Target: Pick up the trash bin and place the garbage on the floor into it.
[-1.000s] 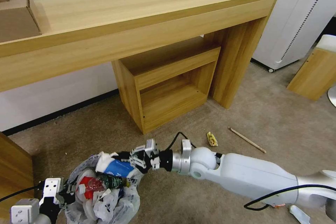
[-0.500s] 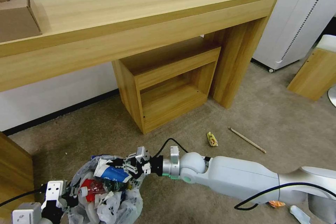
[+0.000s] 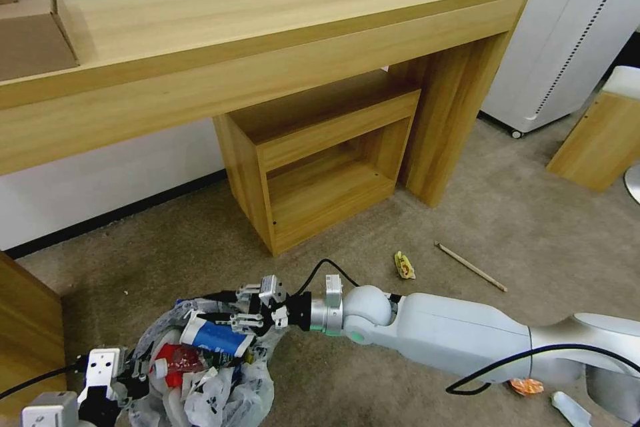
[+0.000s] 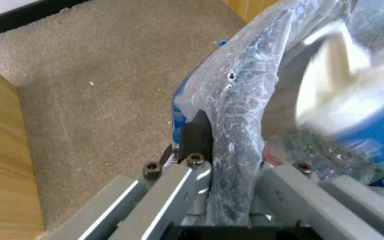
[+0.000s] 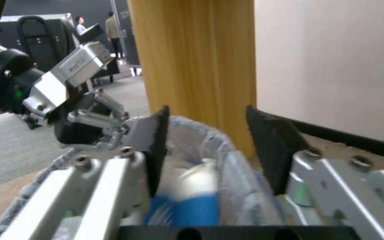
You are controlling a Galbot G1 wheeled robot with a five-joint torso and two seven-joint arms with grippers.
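Bin: sitting low at the near left, bag stuffed full, red wrapper and white scraps lying inside.
Left gripper: clamping the bin's bagged rim, one black pad outside and the bag squeezed between the fingers, holding the bin over the brown carpet.
Carton: blue and white, lying on top of the pile in the bin, blurry in the wrist views, maybe falling in.
Right gripper: hanging just over the bin's far rim, black pads spread apart with nothing pinched between them, carton just below.
Yellow scrap: lying on the carpet near the desk leg, not picked up yet.
Stick: thin and wooden, lying just beside the scrap, waiting too.
Orange wrapper: peeking out from under the right arm, on the carpet.
White thing: lying at the near right edge, too cut off to name.
Job: looking mostly done, bin picked up and filling, with four bits left on the carpet.
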